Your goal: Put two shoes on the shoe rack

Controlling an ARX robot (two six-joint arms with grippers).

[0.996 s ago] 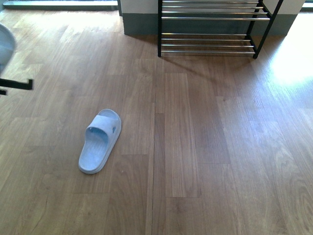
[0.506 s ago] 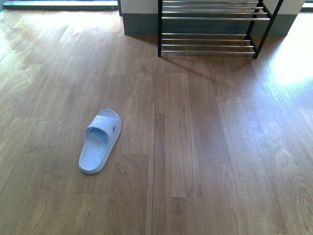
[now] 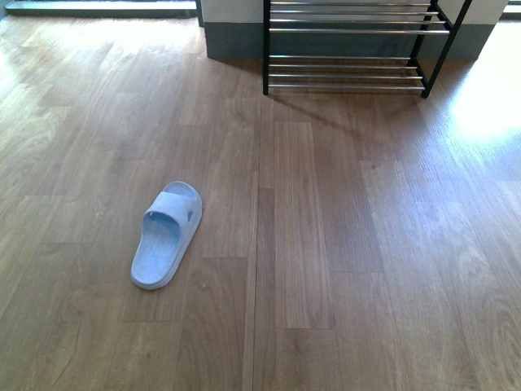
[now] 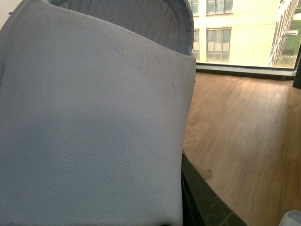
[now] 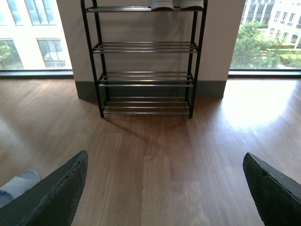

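Note:
The shoes here are pale blue slippers. One slipper (image 3: 167, 236) lies flat on the wooden floor at front left, toe toward the shoe rack (image 3: 346, 49), which stands at the back against the wall. That same slipper (image 5: 16, 186) shows at the edge of the right wrist view. The other slipper (image 4: 89, 117) fills the left wrist view, with my left gripper (image 4: 181, 207) shut on it; one dark finger (image 4: 202, 202) shows beside it. My right gripper (image 5: 164, 193) hangs open above bare floor, facing the shoe rack (image 5: 146, 77). Neither arm shows in the front view.
Two pale objects (image 5: 176, 4) sit on the rack's top tier, cut off by the frame. A grey skirting board (image 3: 232, 41) and wall stand behind the rack. Windows (image 5: 28, 35) flank the wall. Wooden floor lies between slipper and rack.
A second ago my left arm with the held slipper showed at the far left edge of the front view; it has since gone out of that view. The slipper on the floor has not moved.

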